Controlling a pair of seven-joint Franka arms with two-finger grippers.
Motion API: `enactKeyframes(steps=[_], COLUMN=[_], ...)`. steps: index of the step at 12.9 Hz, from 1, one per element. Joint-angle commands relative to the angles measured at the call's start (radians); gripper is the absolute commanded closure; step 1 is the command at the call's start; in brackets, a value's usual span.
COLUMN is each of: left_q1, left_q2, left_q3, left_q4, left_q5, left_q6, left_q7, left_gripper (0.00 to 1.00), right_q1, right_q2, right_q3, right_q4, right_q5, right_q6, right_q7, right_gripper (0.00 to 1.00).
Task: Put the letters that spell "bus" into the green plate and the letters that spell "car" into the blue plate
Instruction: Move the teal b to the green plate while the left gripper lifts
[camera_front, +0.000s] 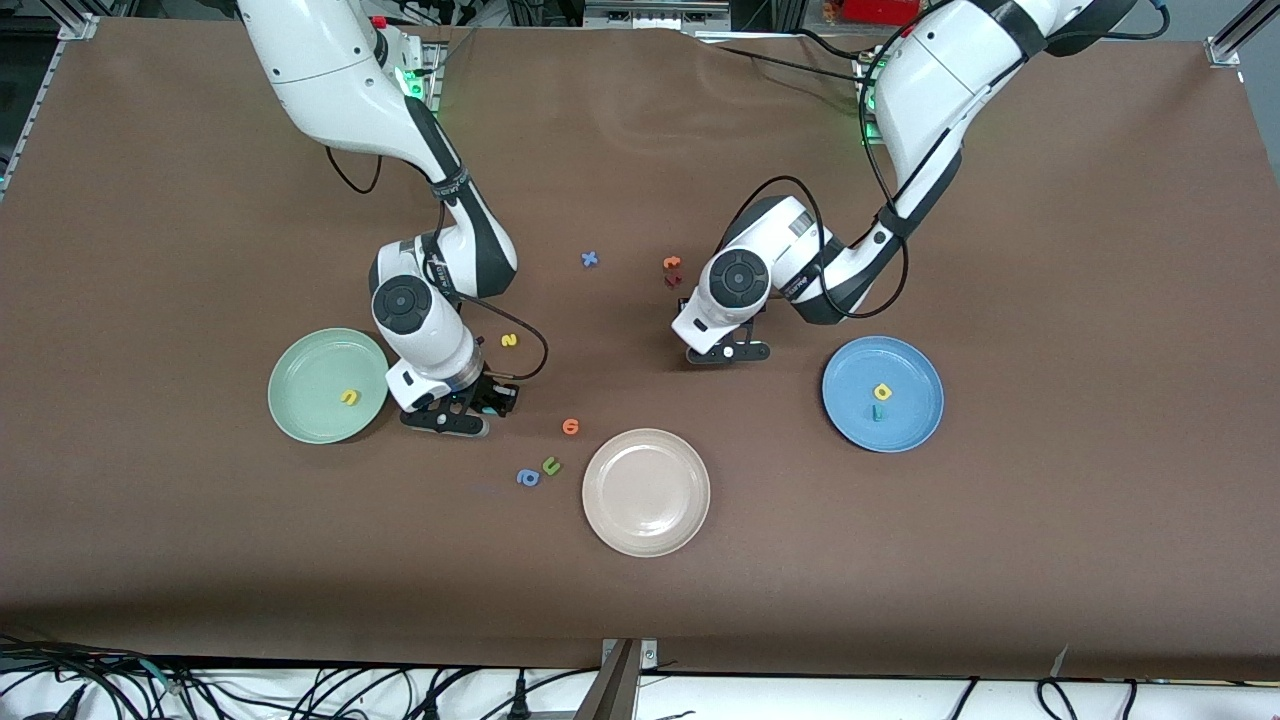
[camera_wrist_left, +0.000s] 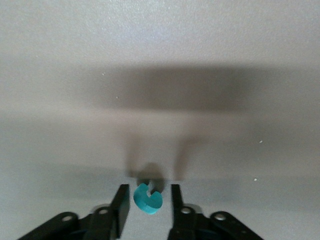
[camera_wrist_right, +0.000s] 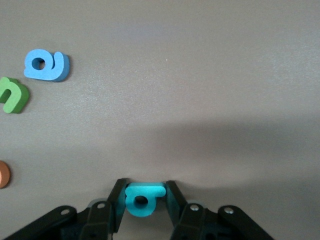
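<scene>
- Right gripper (camera_wrist_right: 142, 200), low on the counter (camera_front: 1050, 560) beside the green plate (camera_front: 300, 420): fingers (camera_wrist_right: 118, 199) pinch the teal "b" (camera_wrist_right: 142, 199) on both sides. The foam may twist out on lifting.
- Left gripper (camera_wrist_left: 147, 200), between the two plates: fingers narrowed around the teal "c" (camera_wrist_left: 148, 198), small gaps showing. An off-centre squeeze could flick it away.
- Yellow "s" (camera_front: 509, 340) lies uncollected; the yellow "u" (camera_front: 348, 398) is in the green plate, while the yellow "a" (camera_front: 882, 391) and teal "r" (camera_front: 877, 412) are in the blue plate (camera_front: 850, 420).
</scene>
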Motion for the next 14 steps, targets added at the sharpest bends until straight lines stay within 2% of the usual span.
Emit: enactKeyframes(steps=[1, 3, 5, 6, 7, 8, 10, 12, 14], left_q1=[-0.002, -0.005, -0.007, -0.004, 0.001, 0.007, 0.024, 0.062, 0.141], left_q2=[-0.011, -0.007, -0.007, -0.007, -0.008, -0.011, -0.036, -0.105, -0.162], left_q3=[-0.007, -0.007, -0.007, -0.007, -0.007, -0.007, -0.009, -0.009, -0.007], left_q4=[-0.031, -0.035, -0.035, -0.035, -0.035, -0.031, -0.020, -0.017, -0.009], left_q5=[-0.009, -0.009, -0.009, -0.009, -0.009, -0.009, -0.009, -0.009, -0.009], left_q6=[0.008, 0.008, 0.008, 0.008, 0.004, -0.001, -0.041, -0.128, -0.243], left_q7=[0.010, 0.004, 0.004, 0.005, 0.010, 0.015, 0.015, 0.043, 0.205], left_gripper=[0.72, 0.72, 0.72, 0.80, 0.95, 1.00, 1.00, 1.00, 1.00], right_q1=[0.004, 0.004, 0.003, 0.001, -0.002, -0.014, -0.037, -0.062, -0.080], right_q2=[0.006, 0.003, -0.008, -0.023, -0.039, -0.059, -0.097, -0.119, -0.119], right_q3=[0.000, 0.000, 0.000, -0.009, -0.023, -0.029, -0.051, -0.078, -0.118], right_q4=[0.001, 0.001, 0.001, 0.004, 0.013, 0.024, 0.032, 0.026, 0.006], right_q5=[0.010, 0.012, 0.010, 0.012, 0.016, 0.020, 0.021, 0.021, 0.020], right_q6=[-0.008, -0.009, -0.017, -0.043, -0.090, -0.139, -0.216, -0.268, -0.281], right_q7=[-0.015, -0.027, -0.032, -0.042, -0.064, -0.099, -0.186, -0.299, -0.419], right_gripper=[0.72, 0.81, 0.81, 0.81, 0.81, 0.81, 0.81, 0.81, 0.79])
